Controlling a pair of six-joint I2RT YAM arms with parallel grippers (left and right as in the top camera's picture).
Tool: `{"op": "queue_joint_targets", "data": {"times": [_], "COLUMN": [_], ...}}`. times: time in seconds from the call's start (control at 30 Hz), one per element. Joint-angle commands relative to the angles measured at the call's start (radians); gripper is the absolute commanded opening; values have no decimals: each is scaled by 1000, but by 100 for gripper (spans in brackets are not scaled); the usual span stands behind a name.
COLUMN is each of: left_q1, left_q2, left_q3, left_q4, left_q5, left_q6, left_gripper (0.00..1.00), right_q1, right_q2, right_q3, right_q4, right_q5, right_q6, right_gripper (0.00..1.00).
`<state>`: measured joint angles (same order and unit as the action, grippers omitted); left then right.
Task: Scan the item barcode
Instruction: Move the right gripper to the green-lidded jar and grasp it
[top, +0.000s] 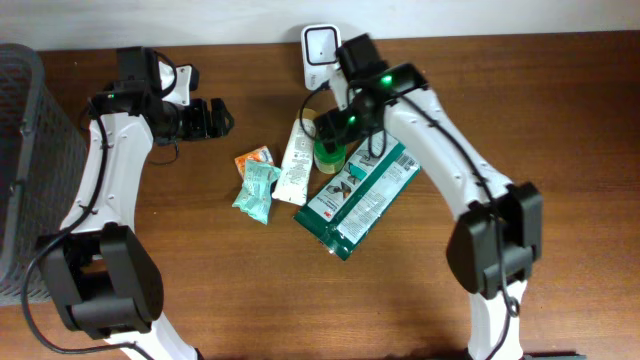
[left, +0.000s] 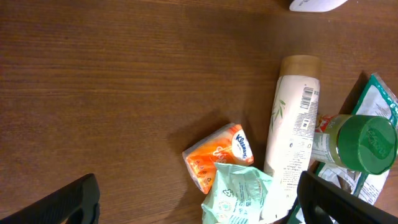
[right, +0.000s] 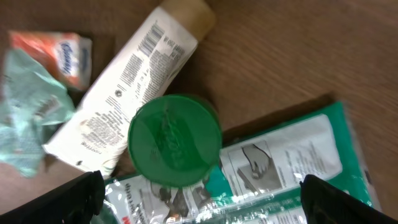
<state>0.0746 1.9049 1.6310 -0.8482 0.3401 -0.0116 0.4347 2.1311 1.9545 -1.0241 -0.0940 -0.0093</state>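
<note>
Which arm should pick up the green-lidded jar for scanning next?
Right. The right gripper hangs open directly over the green-lidded jar, centred in its wrist view, with the white scanner close behind. The left gripper sits off to the side, the tube lying between it and the jar.

- Your bench (top: 200, 280) is dark brown wood.
- A green-lidded jar (right: 175, 140) stands upright directly under your right gripper (top: 330, 130).
- A white tube (top: 296, 160) lies just beside the jar, towards your left gripper (top: 215, 117).
- An orange tissue pack (top: 253, 159) and a mint packet (top: 256, 190) touch each other between your grippers.
- A green-and-white pouch (top: 355, 200) lies flat behind your right gripper, towards its arm's base.
- A white scanner (top: 320, 45) sits beyond your right gripper.
</note>
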Motion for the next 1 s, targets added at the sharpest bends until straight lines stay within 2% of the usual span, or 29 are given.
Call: {"op": "queue_joint_targets", "data": {"times": [0.0,0.17,0.23,0.4,0.5,0.63,0.87,0.97], "left_q1": [3,3,3,3,3,3,3,3], "left_q2": [13,13,13,13,13,13,13,13], "left_q3": [24,24,24,24,24,24,24,24], "left_q4": [-1,-1,-1,-1,-1,-1,-2,-1], "left_q5": [0,0,0,0,0,0,0,0], "left_q6": [4,4,4,4,4,4,4,4], "left_gripper": [99,99,99,99,99,99,99,99], "right_q1": [23,25,25,26,26,26,49,50], "right_q2": [29,70,89,103,103,103,137,137], "right_q3": [23,21,21,21,5,-24,-34,-34], "right_q4": [31,68,76,83,94,102,113,113], "right_q5": [53,8,-6,-10,-6,-6,-6,-2], "right_q6": [-66,-87,-55,146,296,510,527,484], "right_gripper": [99,100,100,95,85,79,79,73]}}
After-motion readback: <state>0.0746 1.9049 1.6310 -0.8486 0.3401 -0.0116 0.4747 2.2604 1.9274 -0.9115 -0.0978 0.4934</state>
